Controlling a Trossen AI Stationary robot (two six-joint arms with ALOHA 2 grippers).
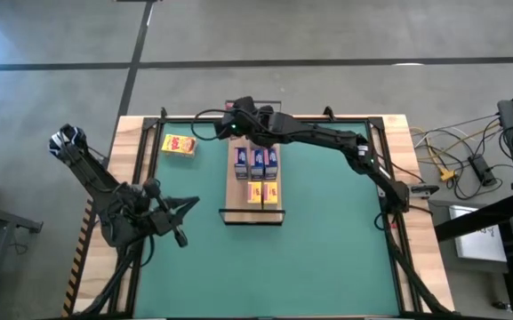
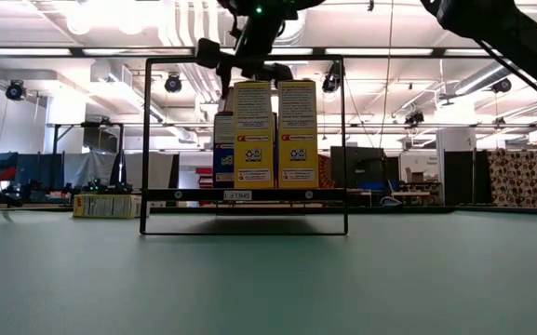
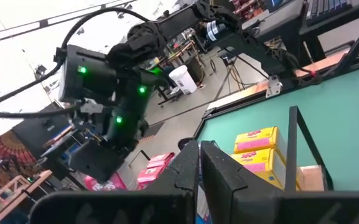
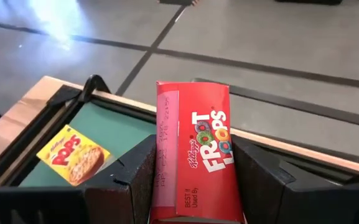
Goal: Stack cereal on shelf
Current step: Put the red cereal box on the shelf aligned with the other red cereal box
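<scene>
Grey concrete floor surrounds the table (image 1: 398, 133) in the high view, its green mat (image 1: 327, 240) carrying the shelf (image 1: 252, 213), a light-wood board with black wire ends, already loaded with blue boxes (image 1: 258, 161) and yellow boxes (image 1: 263, 191) in rows. The right end effector (image 1: 238, 124) hovers over the shelf's far end, while the left end effector (image 1: 178, 222) waits near the mat's left edge with its fingers together; a lone yellow box (image 1: 178, 145) lies flat on the mat, well apart from the shelf. From the low view, the wire frame (image 2: 147, 140) outlines the upright yellow boxes (image 2: 275, 135), with the right arm descending behind them from above. Through the left wrist view, that arm's closed dark fingers (image 3: 195, 171) point toward the shelf, the right arm's wrist unit lit green beyond. Seen from the right wrist view, the right end effector (image 4: 191, 171) is clamped on a red box (image 4: 195, 162), held upright between the two pads, the lone yellow box (image 4: 73, 154) on the mat beyond. My reading is that the red box is about to be set at the far end; lowered off line, its bottom edge could catch a neighbouring box and topple the row, or it could tip when released if it is not seated flat.
</scene>
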